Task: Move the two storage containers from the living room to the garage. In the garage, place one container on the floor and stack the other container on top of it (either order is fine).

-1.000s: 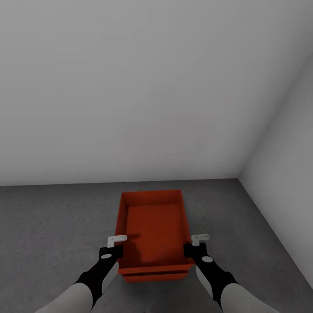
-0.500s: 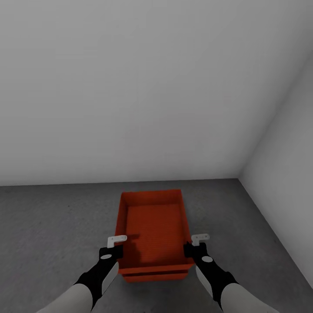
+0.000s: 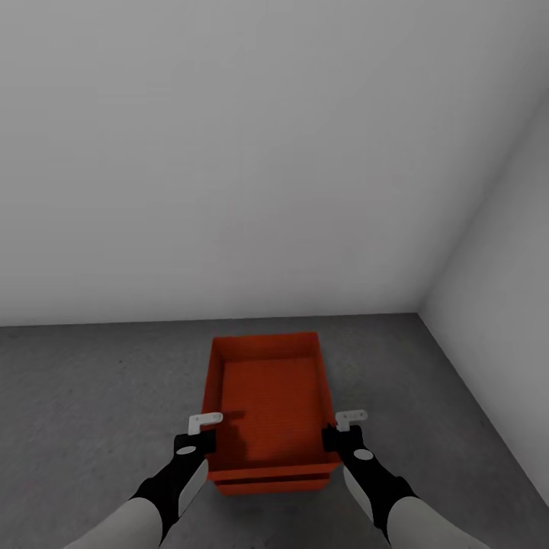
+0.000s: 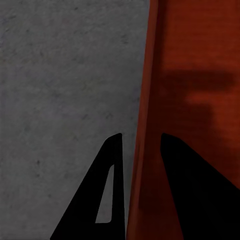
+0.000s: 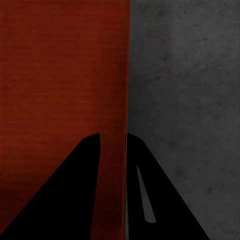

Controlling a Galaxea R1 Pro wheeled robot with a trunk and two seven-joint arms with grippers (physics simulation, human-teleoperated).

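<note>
On the dark grey concrete floor (image 3: 91, 396) of the garage, one red-orange storage container (image 3: 268, 396) sits on top of the other, whose rim (image 3: 271, 483) shows just below it at the near end. My left gripper (image 3: 203, 436) is shut on the upper container's left wall (image 4: 145, 125). My right gripper (image 3: 336, 435) is shut on its right wall (image 5: 125, 100). In both wrist views the black fingers (image 4: 112, 170) (image 5: 92, 160) straddle the thin wall.
A plain grey-white wall (image 3: 229, 168) stands behind the containers and a second wall (image 3: 511, 320) closes the right side, meeting it in a corner. Bare concrete lies to the left and right of the stack.
</note>
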